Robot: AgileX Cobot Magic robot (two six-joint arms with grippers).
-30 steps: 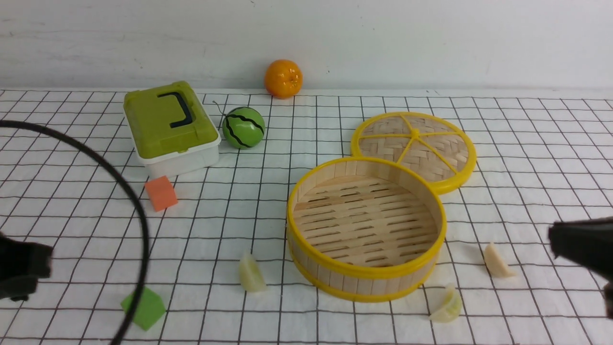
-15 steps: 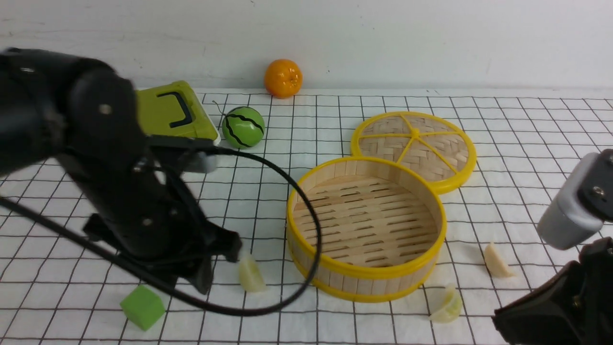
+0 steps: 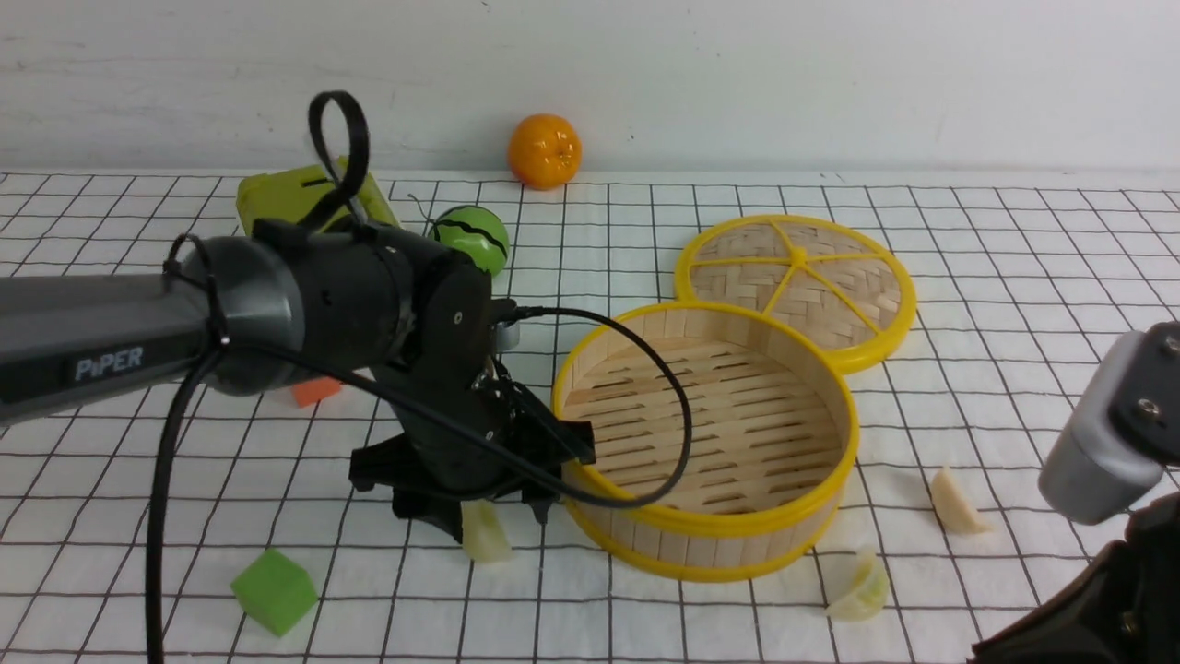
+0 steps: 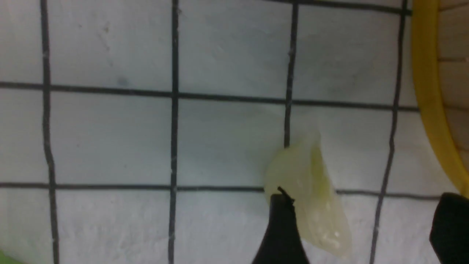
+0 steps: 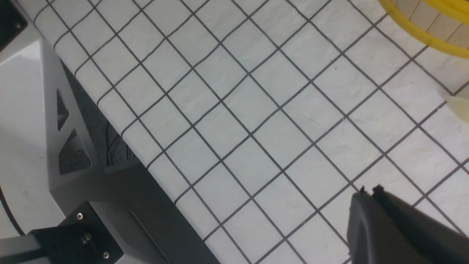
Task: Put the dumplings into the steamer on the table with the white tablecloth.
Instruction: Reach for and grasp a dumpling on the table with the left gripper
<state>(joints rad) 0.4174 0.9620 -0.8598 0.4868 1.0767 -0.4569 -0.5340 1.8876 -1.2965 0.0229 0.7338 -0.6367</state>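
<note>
L gripper (image 3: 496,518) wide open, empty, straddling 1 dumpling (image 3: 485,537) beside steamer (image 3: 710,527) for pinch; R gripper (image 5: 370,191) closed, idle.

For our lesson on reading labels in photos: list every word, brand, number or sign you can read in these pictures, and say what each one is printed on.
"PiPER": pale letters on the grey casing of the left arm, seen in the front view.
No other writing, number or sign can be read in any of the three views.
</note>
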